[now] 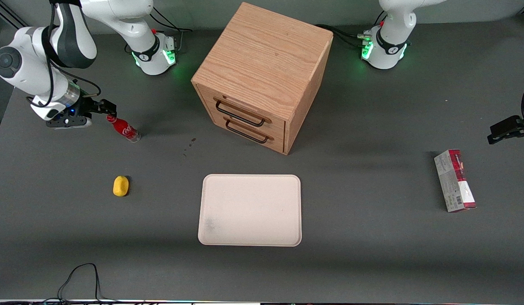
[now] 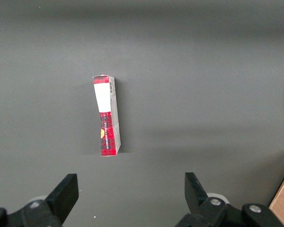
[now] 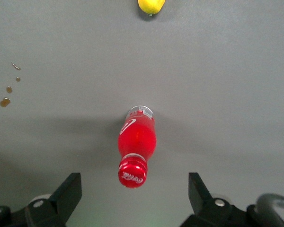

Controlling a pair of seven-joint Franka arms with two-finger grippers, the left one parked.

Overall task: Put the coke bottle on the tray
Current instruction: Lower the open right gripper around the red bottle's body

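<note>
The coke bottle (image 3: 136,146) has white "Coca-Cola" writing on its red cap. It stands on the table (image 1: 372,262), between the open claw's (image 3: 135,196) fingers.

Working right arm: glossy white rounded shells with dark grey joint bands and a grey disc cap on one joint. Black cables run along the links. White dome base glows green and carries a small red button. A metallic ring sits ahead of the wrist, with blue lights on the black-and-white hand. Black two-finger gripper (image 1: 112,111): wedge-shaped matte fingers (image 3: 68,194) set wide apart; silver screw heads beside each finger root.
</note>
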